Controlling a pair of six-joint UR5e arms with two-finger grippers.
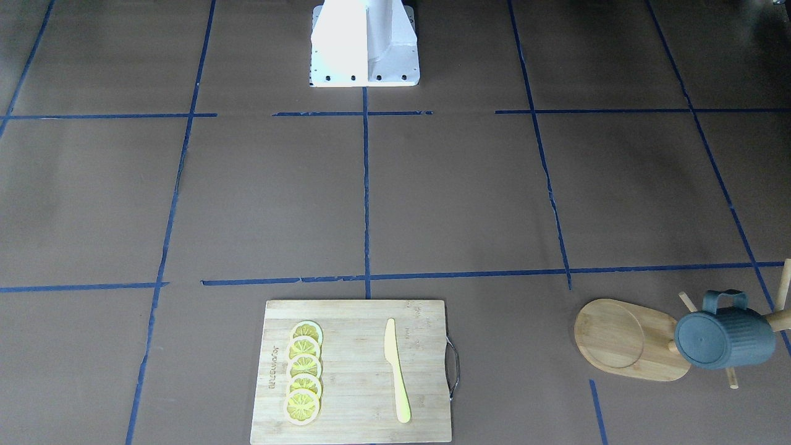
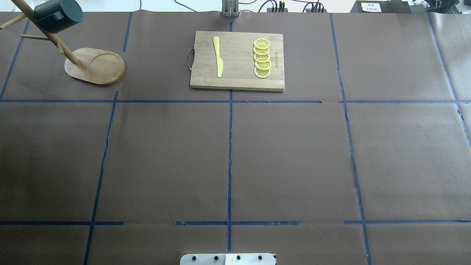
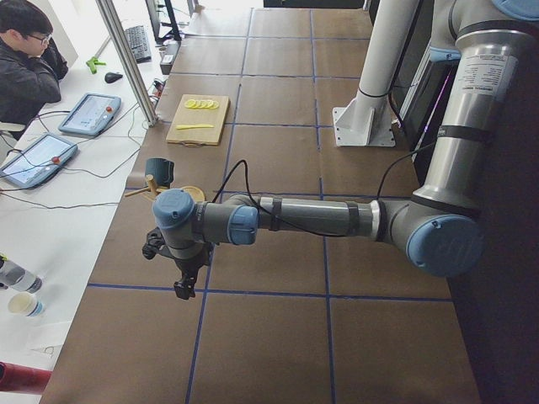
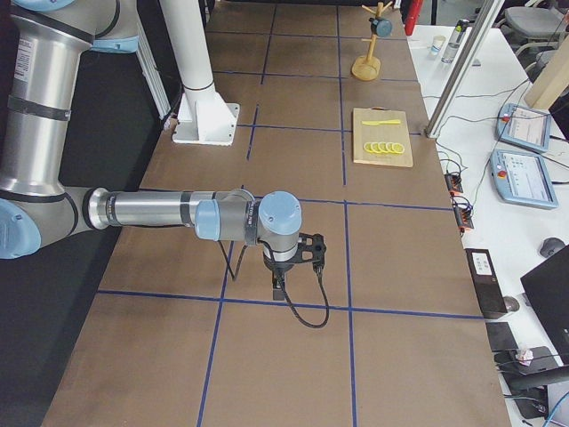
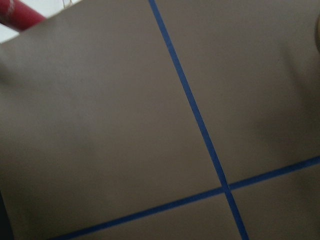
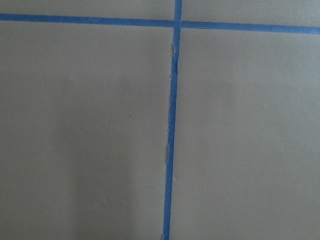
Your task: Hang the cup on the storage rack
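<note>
The dark blue-grey ribbed cup (image 1: pixel 723 339) hangs mouth-first, its squared handle free, on a peg of the bamboo storage rack (image 1: pixel 624 339) at the table's far left corner. Both also show in the overhead view, the cup (image 2: pixel 58 15) above the rack's oval base (image 2: pixel 97 66). My left gripper (image 3: pixel 179 282) shows only in the exterior left view, high over bare table and well apart from the rack. My right gripper (image 4: pixel 277 289) shows only in the exterior right view, over a blue tape line. I cannot tell whether either is open or shut. Both wrist views show mostly brown table and tape.
A rectangular bamboo cutting board (image 2: pixel 237 79) with several lemon slices (image 2: pixel 262 58) and a yellow knife (image 2: pixel 218 57) lies at the table's far middle. The robot's white base (image 1: pixel 364 46) stands at the near edge. A seated operator (image 3: pixel 25 59) and tablets are beside the table.
</note>
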